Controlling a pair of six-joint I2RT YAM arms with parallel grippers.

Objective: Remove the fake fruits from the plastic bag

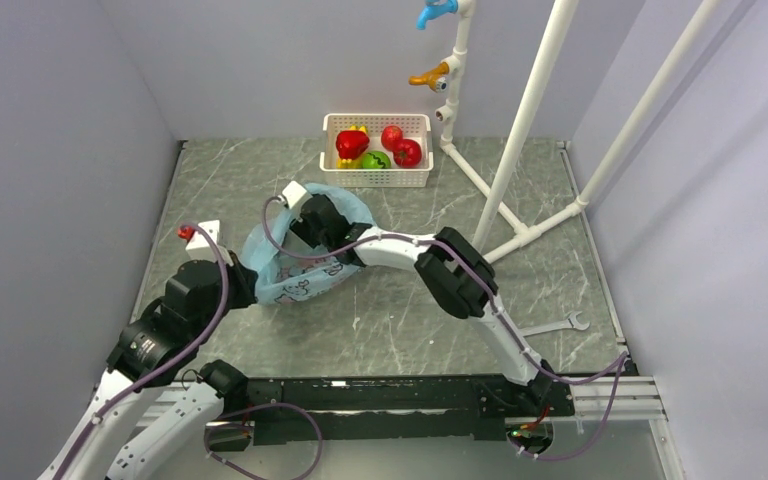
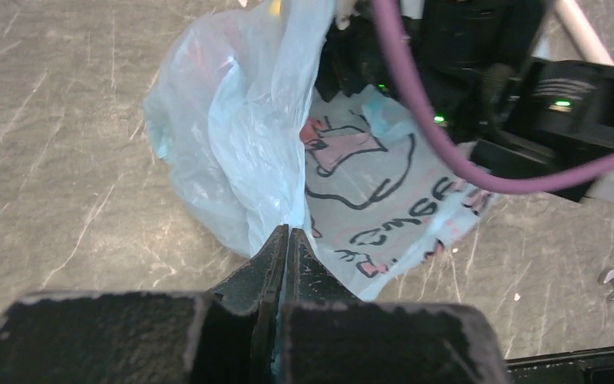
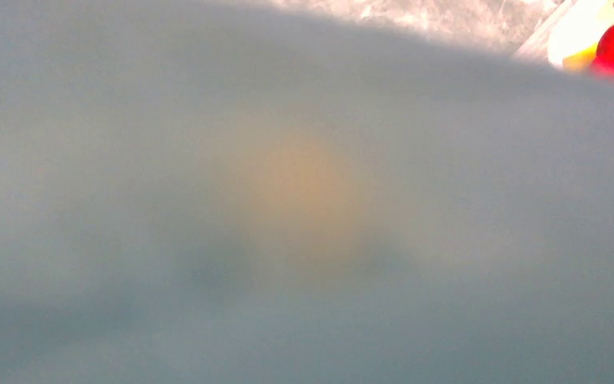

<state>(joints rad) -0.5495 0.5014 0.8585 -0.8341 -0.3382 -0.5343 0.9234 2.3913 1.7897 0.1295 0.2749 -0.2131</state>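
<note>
The left fingers (image 2: pixel 285 245) are pressed fully together on a fold at the near edge of the bag (image 2: pixel 232 136). They pinch the thin film so the bag is anchored and, it seems, its mouth held up for the other arm. The right fingers cannot be seen. The right arm (image 1: pixel 455 272) reaches across from the right and its wrist end is sunk in the bag's open mouth on the far side. Its own camera gives only a pale blue-grey blur of film against the lens, so whether those fingers are open, closed or on anything I cannot tell. In that blur sits a soft orange patch (image 3: pixel 304 196), likely one of the fruits left inside and the thing being reached for, though it is too vague to be sure. The bag lies crumpled on the tabletop (image 1: pixel 410 320) between the two arms, left of centre, with its cartoon print facing up. Behind it, near the back wall, a white basket (image 1: pixel 375 178) holds a red pepper (image 1: pixel 351 144) and red round pieces (image 1: pixel 407 152), with a green one (image 1: pixel 375 160) among them. A wrench (image 1: pixel 563 324) lies well apart on the right, near the pipe frame (image 1: pixel 530 120). Pinching with one arm and reaching with the other makes sense, since loose film would likely drag along with a one-handed pull.
</note>
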